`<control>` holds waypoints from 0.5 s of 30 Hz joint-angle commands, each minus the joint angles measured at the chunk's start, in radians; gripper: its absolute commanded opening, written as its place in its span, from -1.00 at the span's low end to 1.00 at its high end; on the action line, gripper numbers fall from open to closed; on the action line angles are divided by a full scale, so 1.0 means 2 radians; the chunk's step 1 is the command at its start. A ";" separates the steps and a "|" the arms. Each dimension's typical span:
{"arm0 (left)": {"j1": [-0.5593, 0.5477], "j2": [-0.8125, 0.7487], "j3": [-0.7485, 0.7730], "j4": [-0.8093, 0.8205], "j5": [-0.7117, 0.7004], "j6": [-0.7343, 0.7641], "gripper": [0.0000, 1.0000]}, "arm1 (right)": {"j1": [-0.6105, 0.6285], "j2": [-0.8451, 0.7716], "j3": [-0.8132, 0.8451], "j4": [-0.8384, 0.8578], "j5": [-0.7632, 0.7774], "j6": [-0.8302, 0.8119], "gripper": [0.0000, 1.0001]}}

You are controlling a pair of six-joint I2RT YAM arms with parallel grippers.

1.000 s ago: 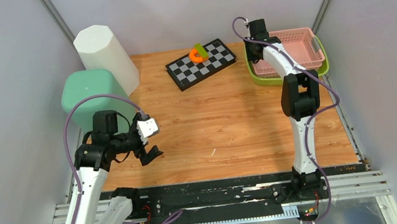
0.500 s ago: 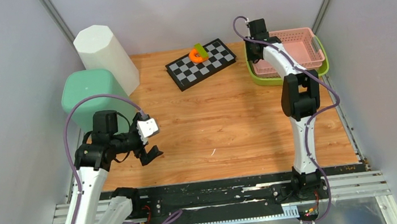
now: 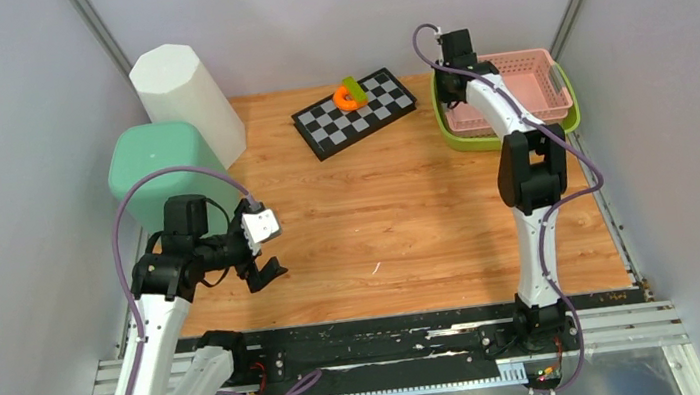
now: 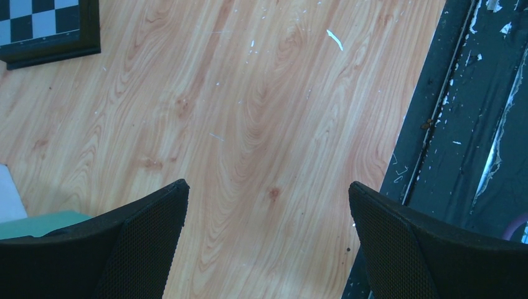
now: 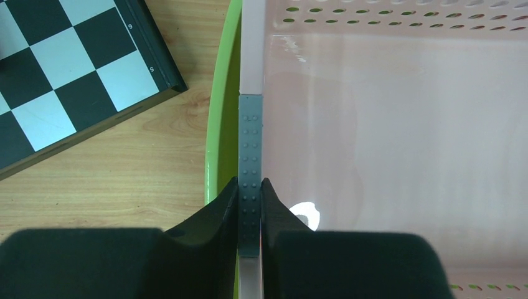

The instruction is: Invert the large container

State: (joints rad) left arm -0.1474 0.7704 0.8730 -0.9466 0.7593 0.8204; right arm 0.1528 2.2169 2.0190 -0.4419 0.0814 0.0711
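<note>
A pink perforated basket (image 3: 526, 85) sits inside a lime green tray (image 3: 465, 138) at the far right of the table. My right gripper (image 3: 447, 83) is at the basket's left wall. In the right wrist view the gripper (image 5: 249, 208) is shut on that wall's rim, over a grey studded strip (image 5: 250, 143), with one finger outside and one inside the basket (image 5: 386, 124). The green tray's rim (image 5: 219, 124) runs just outside it. My left gripper (image 3: 264, 268) is open and empty above bare wood near the front left, as the left wrist view (image 4: 268, 193) shows.
A mint green bin (image 3: 161, 170) and a tall white bin (image 3: 182, 92) stand upside down at the far left. A chessboard (image 3: 356, 114) with an orange and green piece (image 3: 348, 96) lies at the back centre. The black rail (image 3: 394, 338) borders the near edge.
The right wrist has risen very slightly, and its gripper has closed on the basket's rim. The left arm has not moved.
</note>
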 commanded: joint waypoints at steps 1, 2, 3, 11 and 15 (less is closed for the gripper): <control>-0.002 -0.003 -0.005 -0.008 0.013 0.007 1.00 | 0.001 -0.022 0.011 -0.011 0.005 0.004 -0.82; -0.002 -0.003 -0.005 -0.008 0.013 0.007 1.00 | 0.001 -0.022 0.011 -0.011 0.005 0.004 -0.88; -0.002 -0.003 -0.005 -0.008 0.013 0.007 1.00 | 0.001 -0.023 0.011 -0.011 0.006 0.004 -0.93; -0.001 -0.003 -0.005 -0.009 0.013 0.009 1.00 | 0.000 -0.047 0.005 -0.011 0.005 0.005 -0.95; -0.002 -0.003 -0.005 -0.010 0.014 0.010 1.00 | 0.000 -0.068 -0.002 -0.011 0.006 0.004 -0.95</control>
State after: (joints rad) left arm -0.1474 0.7704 0.8730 -0.9485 0.7635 0.8276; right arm 0.1520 2.1780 2.0182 -0.4587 0.0834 0.0746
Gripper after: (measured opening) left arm 0.999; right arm 0.156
